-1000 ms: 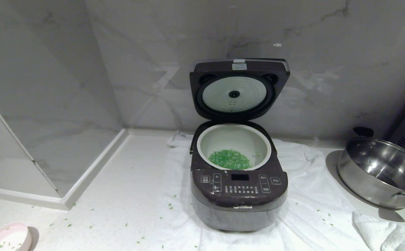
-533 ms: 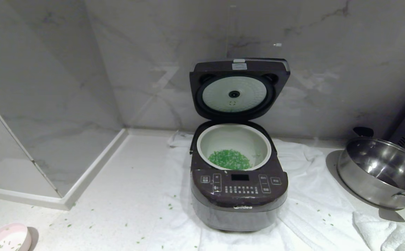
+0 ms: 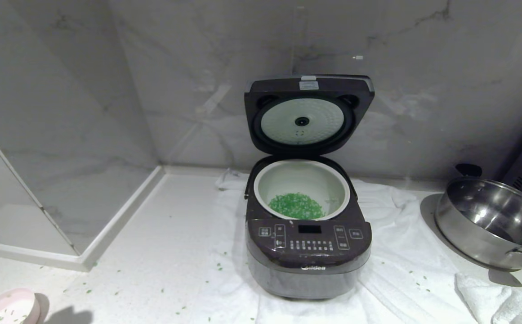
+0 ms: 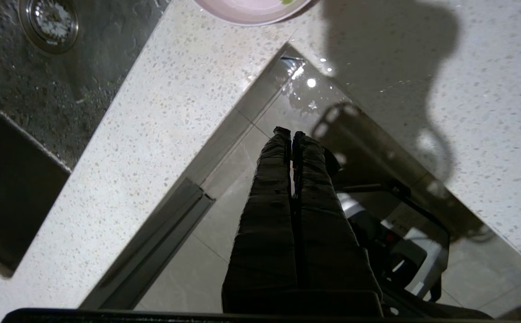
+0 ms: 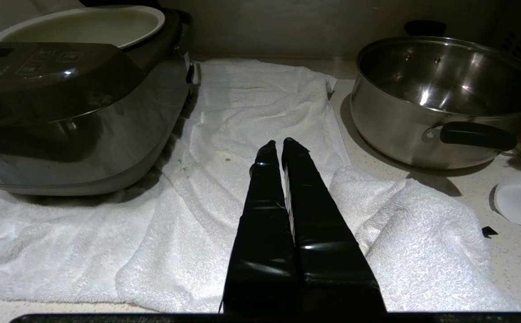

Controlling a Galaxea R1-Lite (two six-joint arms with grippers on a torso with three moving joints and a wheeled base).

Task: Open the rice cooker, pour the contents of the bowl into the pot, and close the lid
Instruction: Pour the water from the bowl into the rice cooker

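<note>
The rice cooker point(image 3: 308, 252) stands on a white towel with its lid point(image 3: 308, 112) raised upright against the wall. Inside, the white pot point(image 3: 301, 180) holds a heap of green bits point(image 3: 296, 206). The pink bowl point(image 3: 11, 306) sits at the counter's near left corner with a few green bits left in it; its rim point(image 4: 251, 6) also shows in the left wrist view. My left gripper point(image 4: 291, 132) is shut and empty, pointing down past the counter's edge towards the floor, a short way from the bowl. My right gripper point(image 5: 277, 142) is shut and empty, held nearly level, well above the counter in front of the towel.
A steel pan point(image 3: 490, 220) with black handles stands at the right, and a folded white cloth point(image 3: 499, 301) lies in front of it. Green bits are scattered over the counter point(image 3: 153, 270). A dark sink with a drain point(image 4: 49, 22) lies beside the bowl's corner.
A dark part of my left arm has come into the head view's lower left corner beside the bowl, and its shadow now falls on the counter. The cooker and right arm are still.
</note>
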